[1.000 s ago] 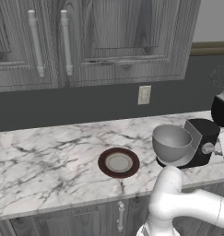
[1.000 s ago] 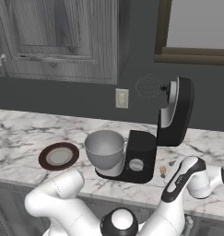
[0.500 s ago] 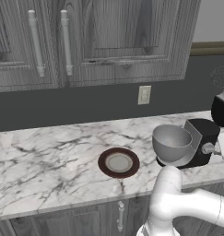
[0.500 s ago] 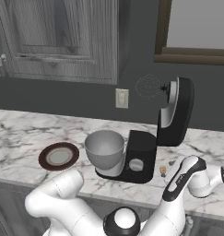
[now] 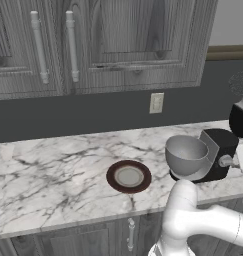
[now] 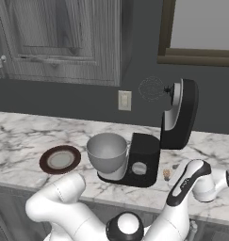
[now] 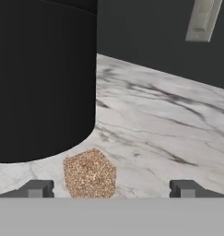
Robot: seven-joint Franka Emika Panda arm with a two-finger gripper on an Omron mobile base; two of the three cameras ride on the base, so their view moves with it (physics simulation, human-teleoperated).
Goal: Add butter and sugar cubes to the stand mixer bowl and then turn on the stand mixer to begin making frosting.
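The glossy black stand mixer stands on the marble counter with its head tilted up and its wire whisk in the air. Its grey metal bowl sits on the base and looks empty; the bowl also faces the left base camera. A tan sugar cube lies on the counter just right of the mixer base. In the hand view that cube lies close in front, left of centre between the fingers of my open gripper, beside the black mixer base. The butter is out of view.
A dark brown plate with a grey centre rests on the counter left of the bowl. A wall outlet sits on the dark backsplash, with grey cabinets above. The mixer's silver knob faces the counter's front edge.
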